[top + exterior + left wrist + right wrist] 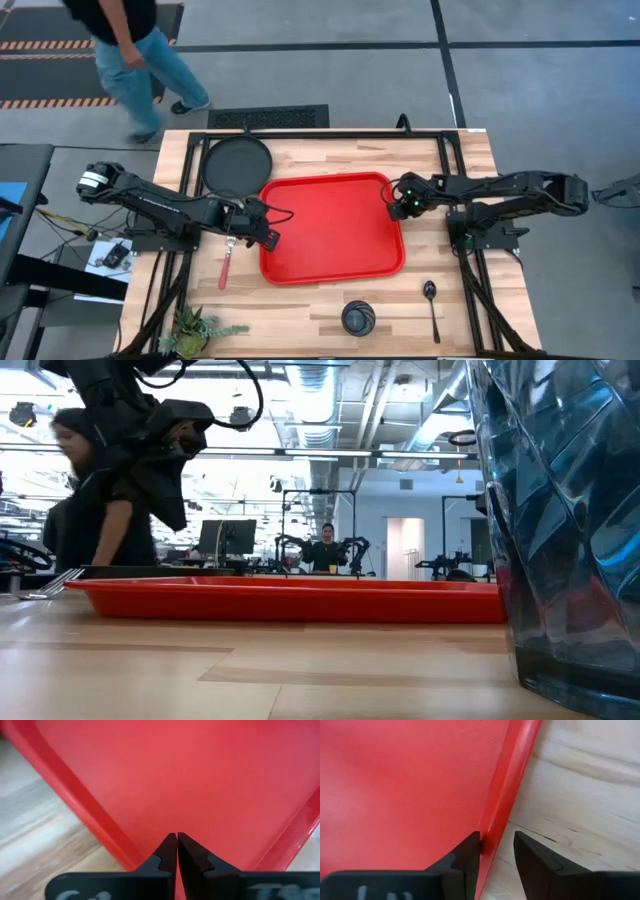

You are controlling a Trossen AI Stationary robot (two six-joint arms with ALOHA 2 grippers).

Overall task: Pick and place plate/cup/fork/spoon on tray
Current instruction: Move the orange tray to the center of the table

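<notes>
The red tray [330, 228] lies in the middle of the table. The black plate [238, 165] lies flat beyond its far left corner. The fork [227, 262] lies left of the tray, and its tines also show in the low view [50, 582]. The spoon [432, 305] and the cup [358, 318] rest near the front edge. My left gripper [177, 839] is shut and empty, over the tray's left rim [75, 795]. My right gripper [496, 840] is open at the tray's right side, one finger on either side of the right rim [512, 775].
A small plant [195, 328] stands at the front left corner. A person [130, 50] walks past the table's far left side. In the low view the cup [570, 520] stands close in front and hides the right side.
</notes>
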